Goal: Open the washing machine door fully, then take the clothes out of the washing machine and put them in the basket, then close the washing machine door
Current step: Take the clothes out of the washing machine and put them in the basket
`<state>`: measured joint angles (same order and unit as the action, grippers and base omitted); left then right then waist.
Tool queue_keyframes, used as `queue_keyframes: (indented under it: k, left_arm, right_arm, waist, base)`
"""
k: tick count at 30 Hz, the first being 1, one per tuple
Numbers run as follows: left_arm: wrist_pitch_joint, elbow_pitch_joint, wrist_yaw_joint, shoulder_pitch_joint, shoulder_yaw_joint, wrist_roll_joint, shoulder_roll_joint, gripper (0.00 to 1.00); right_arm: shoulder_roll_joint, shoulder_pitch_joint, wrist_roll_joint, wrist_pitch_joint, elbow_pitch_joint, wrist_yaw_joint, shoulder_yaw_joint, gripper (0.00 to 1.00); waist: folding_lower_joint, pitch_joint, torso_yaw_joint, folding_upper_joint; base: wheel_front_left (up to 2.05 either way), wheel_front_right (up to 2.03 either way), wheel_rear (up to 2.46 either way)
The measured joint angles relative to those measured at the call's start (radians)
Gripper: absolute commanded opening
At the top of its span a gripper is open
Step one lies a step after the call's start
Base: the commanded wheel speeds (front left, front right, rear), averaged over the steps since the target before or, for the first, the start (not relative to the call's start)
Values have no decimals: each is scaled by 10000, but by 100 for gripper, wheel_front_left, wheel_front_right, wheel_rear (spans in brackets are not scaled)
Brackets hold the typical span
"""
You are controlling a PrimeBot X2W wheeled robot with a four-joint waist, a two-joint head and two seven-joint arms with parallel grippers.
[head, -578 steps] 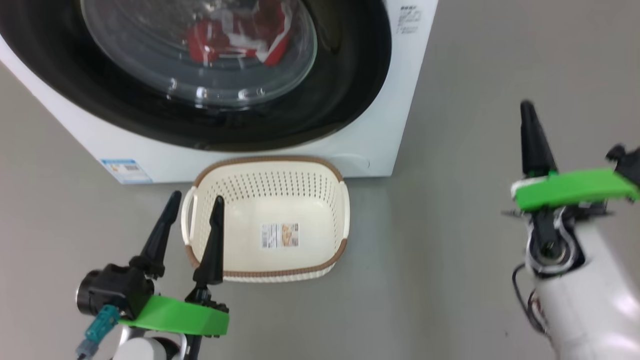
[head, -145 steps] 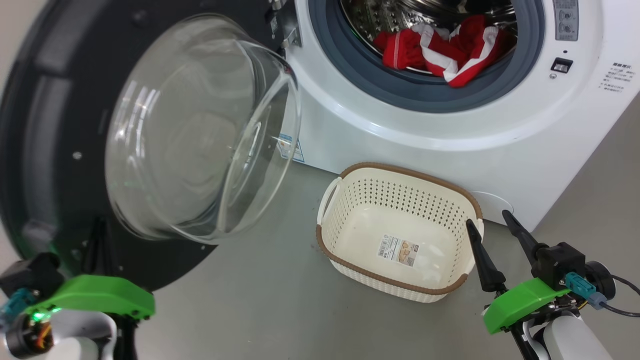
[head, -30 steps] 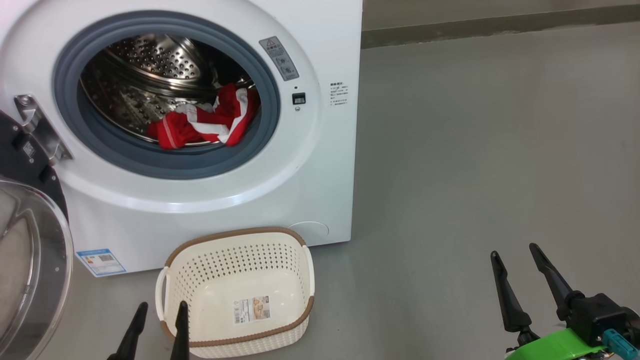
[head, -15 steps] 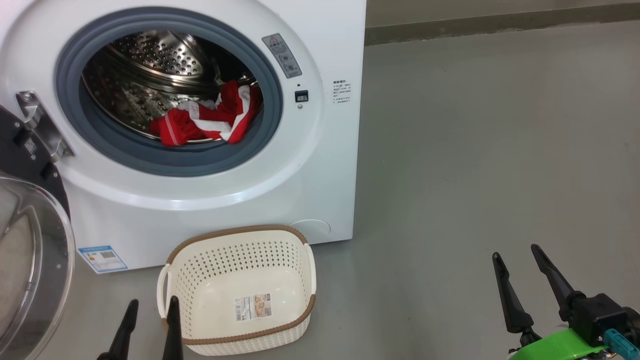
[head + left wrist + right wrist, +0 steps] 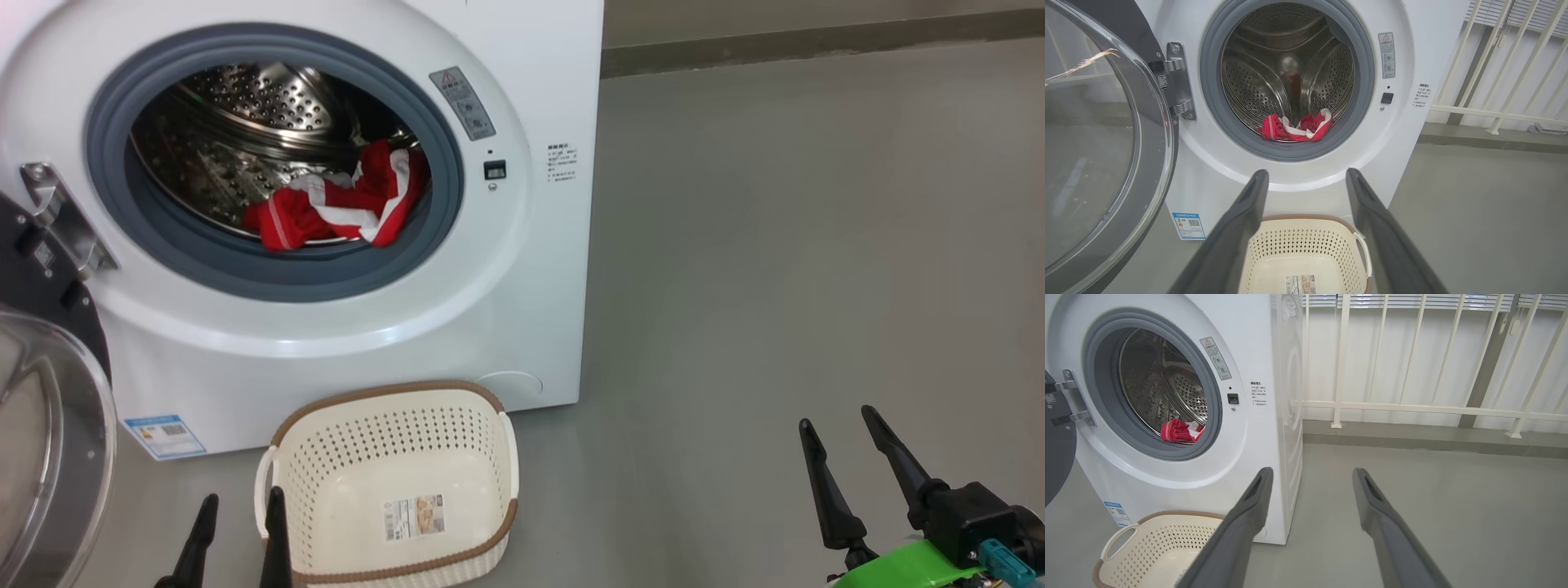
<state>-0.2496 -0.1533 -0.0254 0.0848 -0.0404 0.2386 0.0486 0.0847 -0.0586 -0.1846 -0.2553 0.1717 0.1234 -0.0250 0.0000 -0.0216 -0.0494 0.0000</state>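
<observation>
1. The clothes [image 5: 335,208], red with white stripes, lie bunched at the front of the steel drum [image 5: 245,122]. They sit toward 5 o'clock of the round opening, against the grey rubber ring [image 5: 269,278].
2. The washing machine [image 5: 522,269] stands white on the grey floor [image 5: 775,245]. The washing machine door [image 5: 49,457] hangs open from its hinge [image 5: 61,216] at 9 o'clock of the opening, its glass bowl bulging outward.
3. The basket [image 5: 384,394] sits on the floor at 6 o'clock of the machine, close to its base, with a barcode sticker [image 5: 415,516] on its bottom. A blue label [image 5: 166,437] marks the machine's base toward 9 o'clock of the basket.
4. My left gripper [image 5: 243,495], at 7 o'clock of the head view, has its fingers spread wide and holds nothing. Its tips are near the basket's left handle.
5. My right gripper [image 5: 837,416], at 4 o'clock of the head view, is over the floor, well apart from the basket. It is just as wide and holds nothing.
6. A white railing [image 5: 1412,408] runs behind the machine, toward 1 o'clock in my right wrist view.
</observation>
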Motion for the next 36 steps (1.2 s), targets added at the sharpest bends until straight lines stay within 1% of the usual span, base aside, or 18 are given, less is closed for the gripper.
queue_keyframes:
  k: [5,9,15,22,36]
  left_arm:
    - [0,-33,-8,-30,-105,6,-4,100]
    - [0,180,-123,-44,-192,111,-4,100]
    - [0,234,-182,-70,-198,165,-8,100]
    - [0,228,-171,-67,-190,165,-13,100]
    - [0,284,-2,-64,-146,159,-23,100]
  right_arm:
    - [8,0,0,0,48,0,27,100]
    - [8,17,0,0,90,0,38,100]
    - [13,52,0,0,115,0,44,100]
    - [21,53,-2,0,115,0,48,100]
    - [15,54,-12,0,113,0,82,100]
  waist:
    - [1,-35,0,0]
    - [1,-52,4,0]
    - [1,-59,2,0]
    - [0,-8,-14,0]
    - [1,171,-21,0]
  base:
    - [190,-190,0]
    - [181,-180,-2]
    - [112,-112,0]
    - [17,-17,0]
    - [0,0,0]
